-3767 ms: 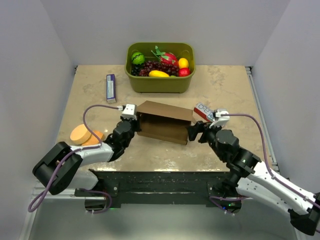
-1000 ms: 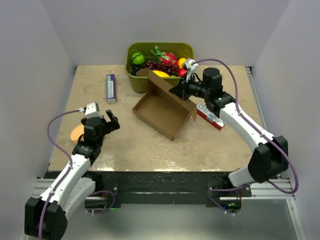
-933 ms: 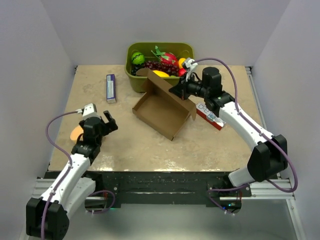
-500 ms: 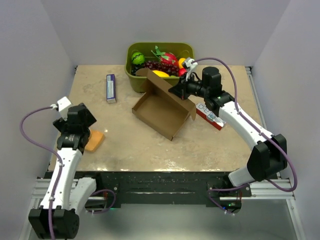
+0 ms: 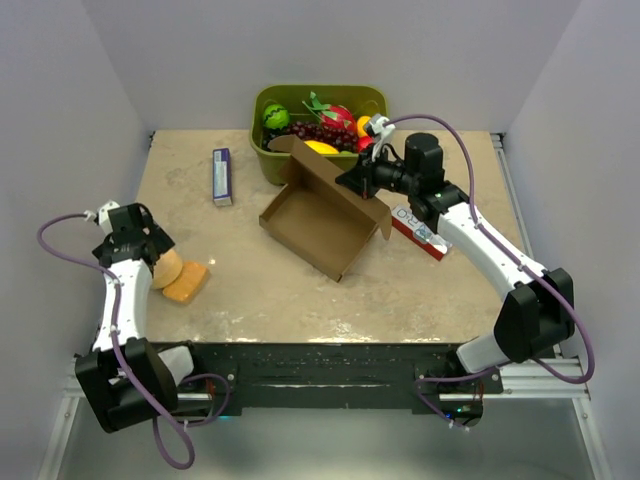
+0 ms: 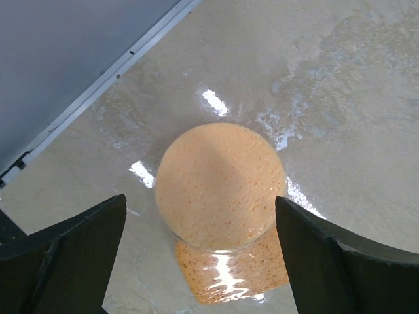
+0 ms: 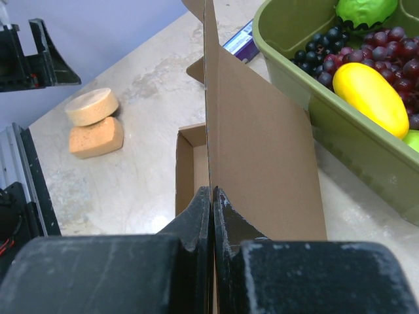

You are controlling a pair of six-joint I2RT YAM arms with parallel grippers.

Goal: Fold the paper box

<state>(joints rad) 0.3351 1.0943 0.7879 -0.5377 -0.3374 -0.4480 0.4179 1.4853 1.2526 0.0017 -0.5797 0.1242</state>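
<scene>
Cardboard paper box point(image 5: 312, 222) flap edge pinched by right jaws; left jaws spread over round sponge point(image 6: 219, 186).

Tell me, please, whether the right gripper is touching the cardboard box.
Touching. The right wrist view shows the right gripper shut on the cardboard box, pinching its upright flap.

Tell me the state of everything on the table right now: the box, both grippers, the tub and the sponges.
box: tray formed, lid flap standing up, not closed.
right gripper: shut on the lid flap's edge.
left gripper: open, holding nothing, above the round sponge.
tub: upright, filled with fruit.
round sponge: lying flat, touching the block sponge.
</scene>
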